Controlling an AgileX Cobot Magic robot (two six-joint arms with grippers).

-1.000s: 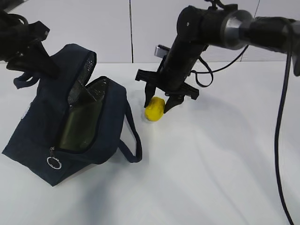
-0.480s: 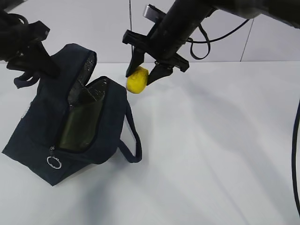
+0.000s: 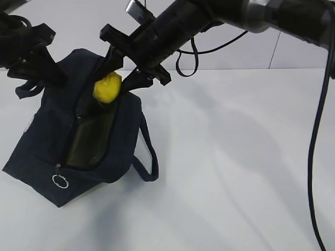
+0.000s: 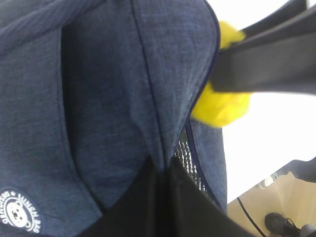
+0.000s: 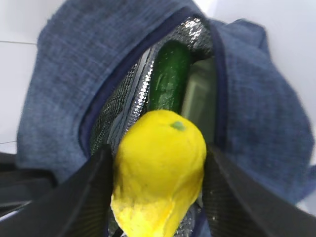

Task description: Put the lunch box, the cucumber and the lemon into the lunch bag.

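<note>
Lemon in the air, right over the mouth of the bag — this looks like the last item going in. Starting at the left: the left gripper has its jaws pressed together on the bag's upper fabric, up at the back flap, and appears to be propping the opening wide; the left wrist view shows navy cloth pinched between its dark fingers, silver lining just peeking out beside it. The bag sits tilted on the white worktop, zip undone, ring pull hanging at the lower front corner. Inside, the right wrist view catches the cucumber lying along the silvery lining, and beside it a pale greenish panel that is probably the box, though that is hard to make out. Moving right: the right gripper reaches across from the right side, jaws part-spread and clamped on the lemon, one finger on each flank. The lemon hangs between those fingers, just above the opening and the cucumber's end, not yet inside. What the next move seems to call for: a short dip down past the rim, then spreading the jaws so the lemon drops next to the cucumber. The risk is the lemon clipping the flap edge and rolling out onto the worktop.
</note>
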